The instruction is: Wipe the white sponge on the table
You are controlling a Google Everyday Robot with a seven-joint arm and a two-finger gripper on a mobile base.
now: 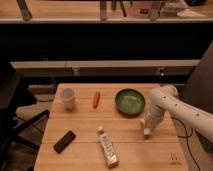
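Note:
The light wooden table point(85, 155) fills the lower middle of the camera view. My white arm comes in from the right and bends down to the tabletop. My gripper point(146, 128) points down at the table's right part, just in front of the green bowl point(130, 101). A small whitish block, the white sponge point(146, 133), shows at the gripper's lower end, resting on the wood. The gripper hides most of it, and I cannot tell whether it is held.
A white cup point(68, 98) stands at the back left with an orange carrot point(96, 99) beside it. A long white tube with a printed label point(107, 147) lies at the front middle. A black flat object point(64, 141) lies at the front left. A dark chair stands left of the table.

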